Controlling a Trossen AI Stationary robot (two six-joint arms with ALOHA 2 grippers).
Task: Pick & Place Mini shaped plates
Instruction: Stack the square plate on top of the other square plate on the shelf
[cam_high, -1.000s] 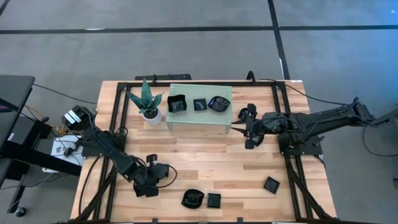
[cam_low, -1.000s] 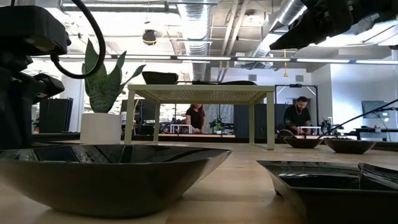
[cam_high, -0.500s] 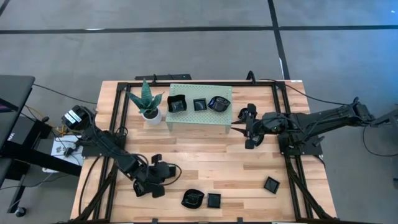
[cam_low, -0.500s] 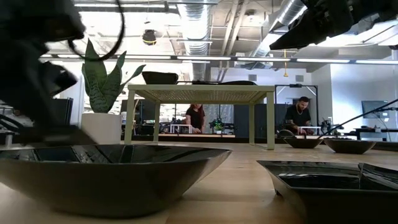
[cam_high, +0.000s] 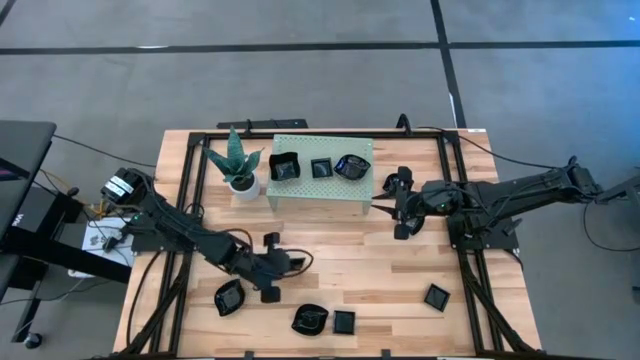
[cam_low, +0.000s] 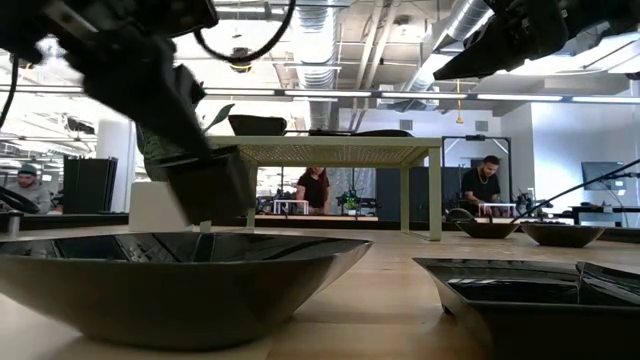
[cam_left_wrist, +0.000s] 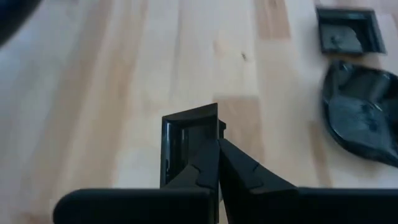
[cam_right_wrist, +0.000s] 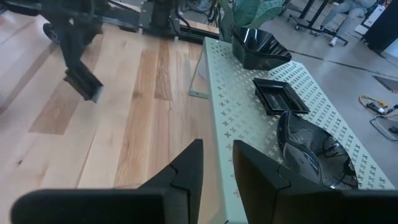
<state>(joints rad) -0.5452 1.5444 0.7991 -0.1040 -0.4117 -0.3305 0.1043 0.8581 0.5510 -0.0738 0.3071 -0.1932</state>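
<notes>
Nearest the front edge sit a lobed black plate (cam_high: 309, 319) and a small square plate (cam_high: 344, 322), with another lobed one (cam_high: 229, 297) to their left. Just behind, the left gripper (cam_high: 285, 265) is clenched on a square mini plate (cam_left_wrist: 186, 142), carried above the wood. This looks like the transport step; next it needs carrying to the pale green stand (cam_high: 322, 192), which already holds 3 plates. The right gripper (cam_high: 398, 203), jaws parted and empty, waits beside the stand.

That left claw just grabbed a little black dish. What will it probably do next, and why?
Probably carry it toward the pale green perforated stand. The left gripper is shut on the small square black plate, lifted off the wooden table, and three glossy black plates already sit there.
</notes>
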